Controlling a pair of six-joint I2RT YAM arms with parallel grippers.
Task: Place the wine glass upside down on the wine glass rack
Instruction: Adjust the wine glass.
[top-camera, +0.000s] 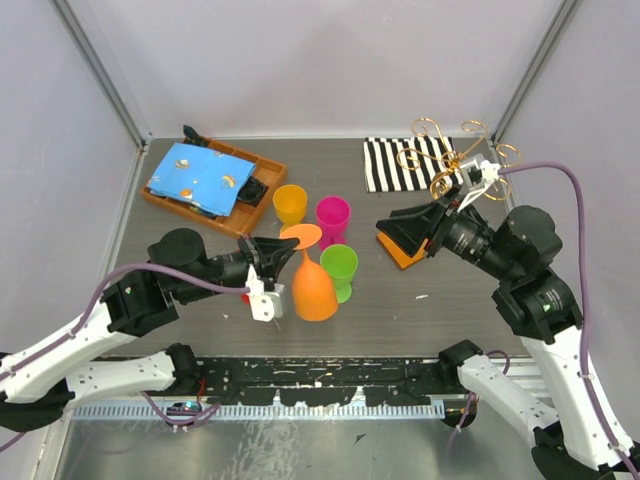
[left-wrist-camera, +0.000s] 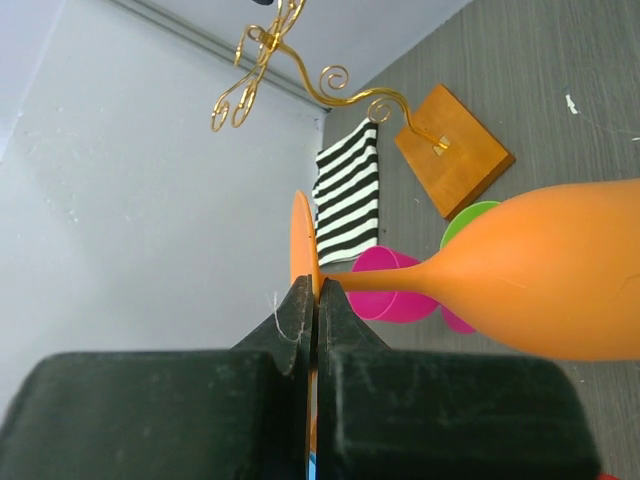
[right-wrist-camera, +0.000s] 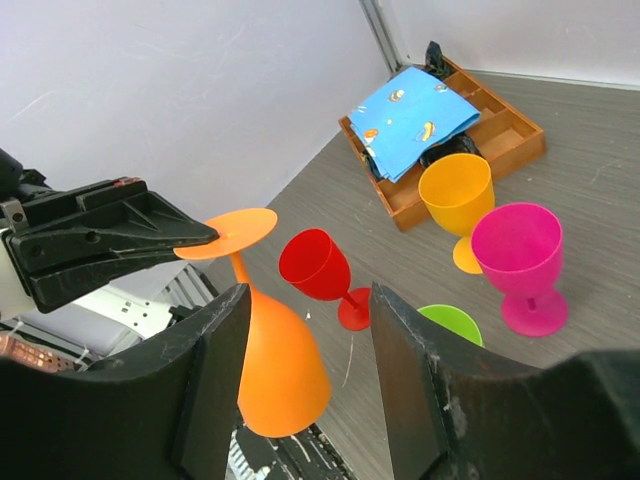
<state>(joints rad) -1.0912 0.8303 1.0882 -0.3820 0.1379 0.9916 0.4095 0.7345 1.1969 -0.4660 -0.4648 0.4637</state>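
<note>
Near the front of the worktop (top-camera: 440, 310), the left claw (top-camera: 283, 248) is clamped on the foot rim of the orange wine glass (top-camera: 315, 290), which is inverted with its bowl low. A green cup (top-camera: 339, 262) and a pink cup (top-camera: 333, 215) stand just behind. Farther right, the right claw (top-camera: 398, 230) is open and empty by the base of the wine glass rack (top-camera: 450, 160). Best is probably to bring the glass to the right claw, which can then take it by the bowl.

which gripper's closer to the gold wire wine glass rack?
Right. The right gripper hangs open at the base of the gold wire rack; the left gripper sits in front of the cups, shut on the orange wine glass by its foot.
</note>
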